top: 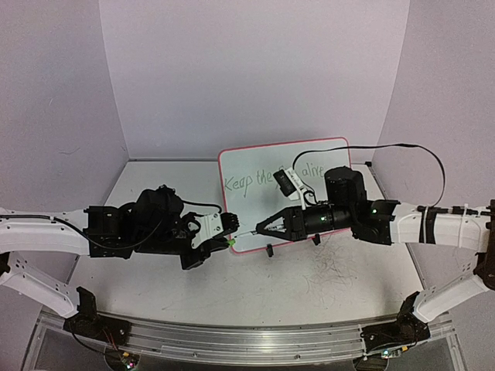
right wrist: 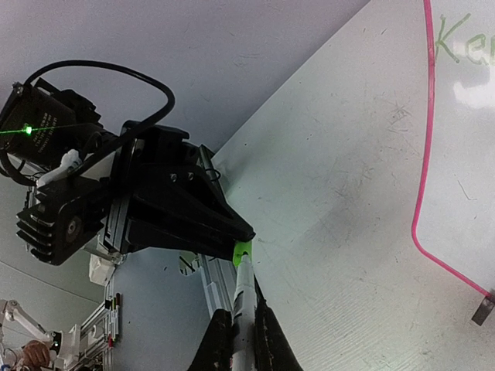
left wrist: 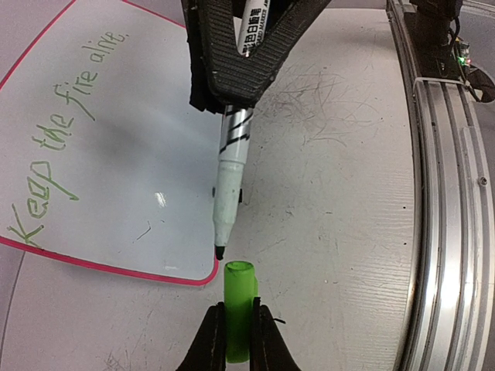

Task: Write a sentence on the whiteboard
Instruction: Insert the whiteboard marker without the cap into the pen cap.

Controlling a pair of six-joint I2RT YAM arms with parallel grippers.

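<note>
The whiteboard [top: 249, 216] lies flat at the table's centre, its red-pink rim showing in the wrist views [left wrist: 116, 193] [right wrist: 464, 193]. The sentence [top: 246, 184] in green reads "Keep the fire alive." [left wrist: 62, 131]; the right arm hides its middle from above. My left gripper [left wrist: 238, 334] is shut on a green marker cap [left wrist: 240, 305], open end pointing right. My right gripper [right wrist: 242, 334] is shut on a white marker [right wrist: 242, 297]. The marker's dark tip [left wrist: 220, 252] sits just in front of the cap's mouth, above the board's near corner. Both meet there [top: 236, 239].
Pen scribbles mark the table [left wrist: 317, 93] in front of the board. A black clip foot [top: 270, 250] sits on the board's near edge. An aluminium rail [top: 232, 340] runs along the table's front edge. A black cable [top: 402, 147] loops behind the right arm.
</note>
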